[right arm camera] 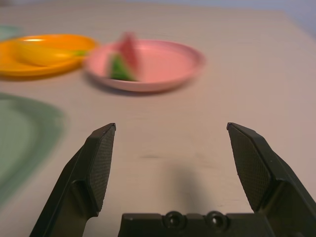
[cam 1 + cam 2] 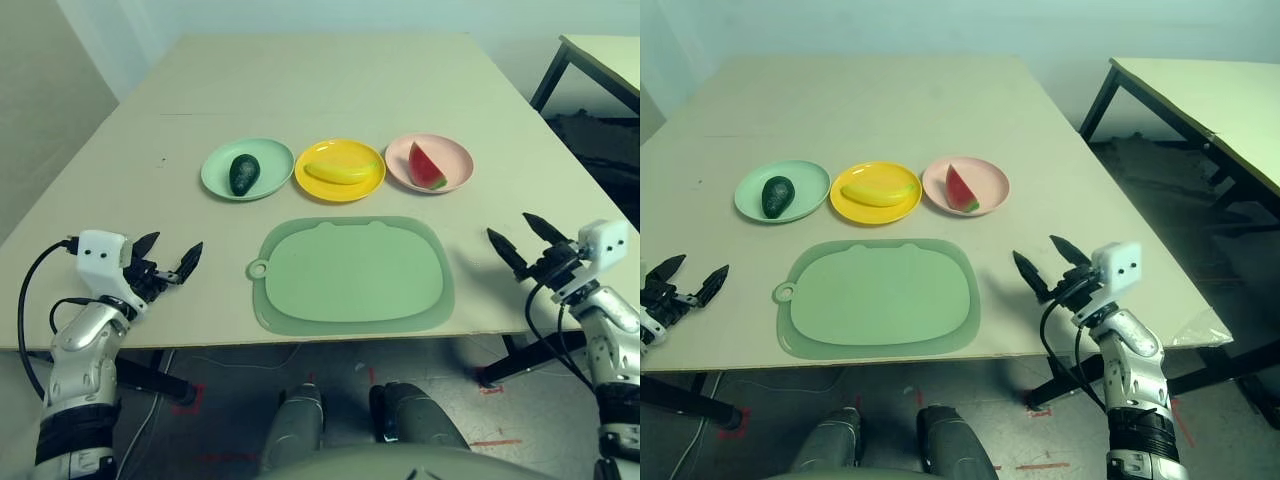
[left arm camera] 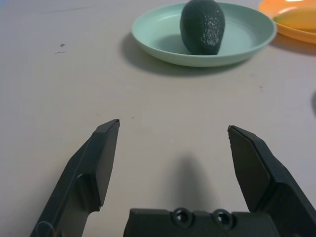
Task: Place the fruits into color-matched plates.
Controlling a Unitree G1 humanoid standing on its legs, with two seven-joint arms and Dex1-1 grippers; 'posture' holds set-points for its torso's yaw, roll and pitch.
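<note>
Three plates stand in a row at mid-table. The dark green avocado (image 2: 244, 173) lies in the mint green plate (image 2: 218, 162), the yellow banana (image 2: 340, 171) in the yellow plate (image 2: 339, 150), and the watermelon wedge (image 2: 425, 167) in the pale pink plate (image 2: 457, 158). My left gripper (image 2: 168, 255) hovers open near the table's front left edge, empty, pointing toward the avocado (image 3: 202, 25). My right gripper (image 2: 520, 241) is open and empty at the front right, facing the pink plate (image 1: 163, 64).
A large green cutting board (image 2: 350, 275) with a loop handle lies between my grippers, in front of the plates. A second table (image 2: 1210, 95) stands to the right. Bare tabletop stretches behind the plates.
</note>
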